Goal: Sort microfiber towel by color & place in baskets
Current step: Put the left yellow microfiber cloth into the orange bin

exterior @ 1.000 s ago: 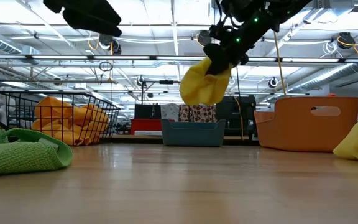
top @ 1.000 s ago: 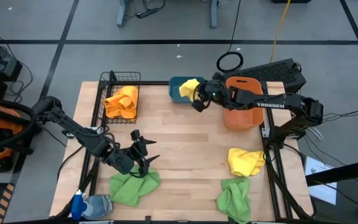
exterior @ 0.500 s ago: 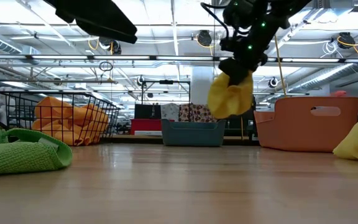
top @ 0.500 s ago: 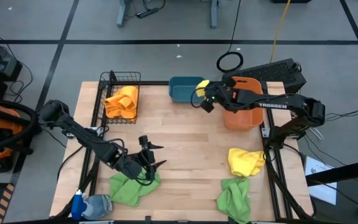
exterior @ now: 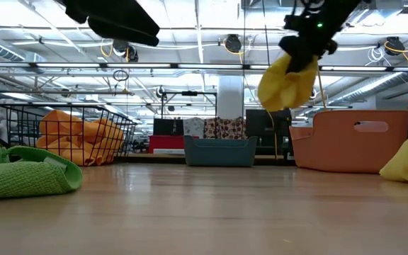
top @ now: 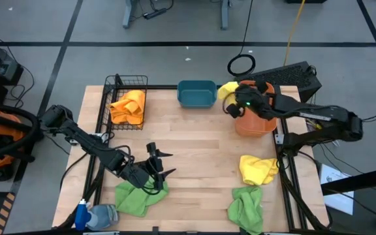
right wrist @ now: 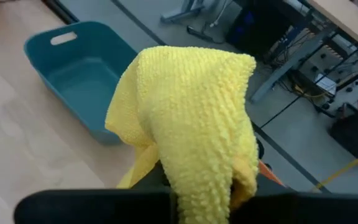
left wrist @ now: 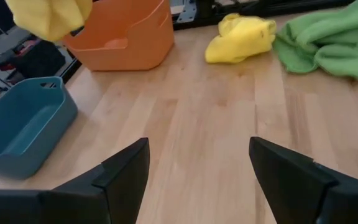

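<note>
My right gripper (top: pixel 232 99) is shut on a yellow towel (top: pixel 227 89) and hangs in the air between the teal tub (top: pixel 196 93) and the orange bin (top: pixel 256 119), at the bin's left rim. In the low view the towel (exterior: pixel 287 79) hangs high above the table. The black wire basket (top: pixel 126 98) holds orange towels. My left gripper (top: pixel 165 163) is open, well above the far right edge of a green towel (top: pixel 139 196) lying flat near the table's near left. Its fingers (left wrist: pixel 129 171) frame bare wood in the left wrist view. My right gripper holds the yellow towel by a bunched upper part (right wrist: pixel 194 168), several layers gathered together. The towel drapes over the fingers in the right wrist view and hides them. It is lifted clear and hangs slack below the gripper (exterior: pixel 304 44).
A second yellow towel (top: pixel 256 168) and a second green towel (top: pixel 247 207) lie near the table's right near corner. A blue and grey object (top: pixel 91 214) sits at the near left corner. Bare wood lies open across the table's middle (top: pixel 194 150).
My right gripper has carried the yellow towel from above the teal tub toward the table's right, to the orange bin's left rim, and somewhat higher. My left gripper has shifted a little toward the near edge, over the green towel, and then stayed still.
</note>
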`<state>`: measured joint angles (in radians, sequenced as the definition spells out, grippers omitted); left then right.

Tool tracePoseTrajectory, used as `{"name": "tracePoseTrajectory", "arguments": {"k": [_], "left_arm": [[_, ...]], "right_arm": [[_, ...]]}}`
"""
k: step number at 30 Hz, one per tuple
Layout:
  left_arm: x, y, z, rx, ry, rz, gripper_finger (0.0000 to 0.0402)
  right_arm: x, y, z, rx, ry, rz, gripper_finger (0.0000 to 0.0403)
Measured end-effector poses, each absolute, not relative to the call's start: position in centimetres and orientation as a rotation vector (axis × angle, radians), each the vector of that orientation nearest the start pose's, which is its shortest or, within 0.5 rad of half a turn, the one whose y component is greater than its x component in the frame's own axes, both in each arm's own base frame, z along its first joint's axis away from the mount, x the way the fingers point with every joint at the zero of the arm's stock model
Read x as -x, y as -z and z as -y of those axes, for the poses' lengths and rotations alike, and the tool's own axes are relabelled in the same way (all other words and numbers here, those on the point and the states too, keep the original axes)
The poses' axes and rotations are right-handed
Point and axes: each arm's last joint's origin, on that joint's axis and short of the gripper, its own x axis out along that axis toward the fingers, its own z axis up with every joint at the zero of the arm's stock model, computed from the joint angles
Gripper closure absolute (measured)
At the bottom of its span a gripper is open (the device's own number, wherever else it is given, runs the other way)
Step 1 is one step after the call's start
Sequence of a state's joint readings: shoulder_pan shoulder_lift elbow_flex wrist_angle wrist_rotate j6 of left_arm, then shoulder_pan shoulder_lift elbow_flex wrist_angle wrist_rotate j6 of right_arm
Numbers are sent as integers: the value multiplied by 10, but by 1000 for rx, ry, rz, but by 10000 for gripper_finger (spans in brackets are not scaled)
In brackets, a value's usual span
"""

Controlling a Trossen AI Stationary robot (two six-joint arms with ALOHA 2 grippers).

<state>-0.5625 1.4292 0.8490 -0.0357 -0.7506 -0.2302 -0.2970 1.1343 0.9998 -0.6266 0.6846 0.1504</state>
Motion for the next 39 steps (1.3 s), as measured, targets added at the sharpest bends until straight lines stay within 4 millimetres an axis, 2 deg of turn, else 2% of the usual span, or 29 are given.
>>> {"name": "tracePoseTrajectory", "arguments": {"k": [4,10,15,20,29,39], "left_arm": [[-259,-230,141,-117,-219,-457,121],[-259,-230,140,-121,-218,-458,121],[-261,-230,136,-116,-233,-459,121],[-265,-226,132,-108,-237,-475,121],[-277,-208,129,-115,-199,-542,121],[-279,-207,128,-137,-202,-548,121]], "right_arm": [[-184,-300,74,-22,995,-632,364],[-159,-273,66,-127,973,-477,364],[-156,-249,62,-187,852,-355,364],[-159,-240,61,-200,806,-325,364],[-150,-238,64,-129,1008,-354,364],[-144,-236,65,-78,1144,-388,364]]}}
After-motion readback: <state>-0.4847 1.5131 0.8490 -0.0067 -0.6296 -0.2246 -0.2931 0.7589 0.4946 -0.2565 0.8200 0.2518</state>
